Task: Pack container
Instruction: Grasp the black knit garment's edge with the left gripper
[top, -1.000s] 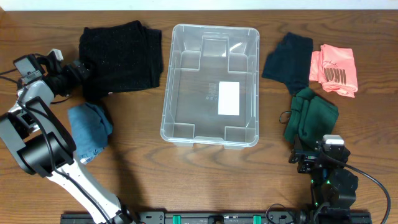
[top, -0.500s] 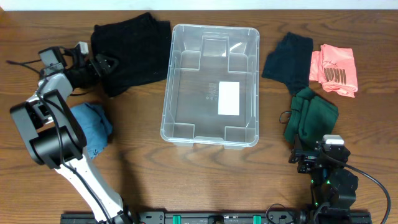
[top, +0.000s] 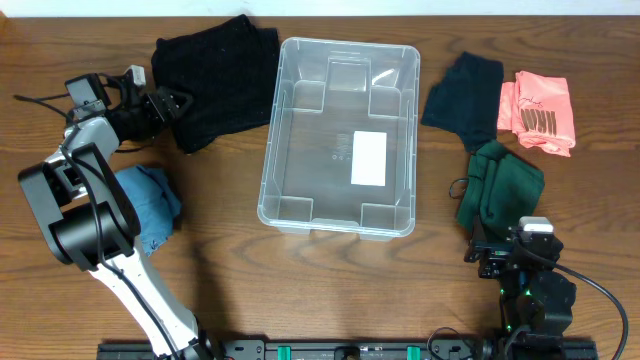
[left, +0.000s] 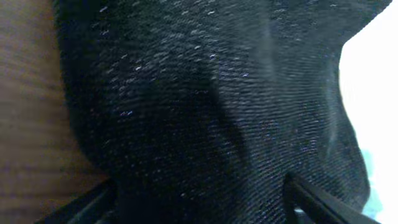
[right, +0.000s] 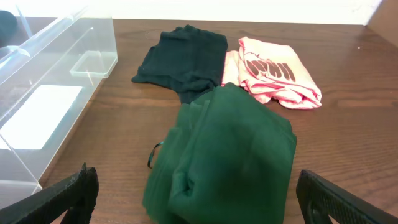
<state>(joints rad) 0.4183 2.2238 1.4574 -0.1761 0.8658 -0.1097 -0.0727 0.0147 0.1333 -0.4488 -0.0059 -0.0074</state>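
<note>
The container (top: 270, 150) is a clear plastic bin with a white label on its base, standing empty at the table's middle; its corner shows in the right wrist view (right: 62, 56). A black folded garment (top: 220, 70) lies left of it and fills the left wrist view (left: 205, 93). My left gripper (top: 175, 103) is pressed into its left edge, fingers (left: 199, 186) apart with black fabric between them. My right gripper (top: 510, 250) is open and empty near the front edge, fingers (right: 193, 186) just short of a green garment (right: 230, 149).
The green garment (top: 500, 185) lies right of the bin, with a dark teal garment (top: 463, 95) and a pink printed garment (top: 540, 110) behind it. A blue denim piece (top: 145, 205) lies at the left.
My left gripper moved right into the black garment's edge, and the garment shifted right toward the bin. In the last half second there was little motion. The right arm has not moved.
</note>
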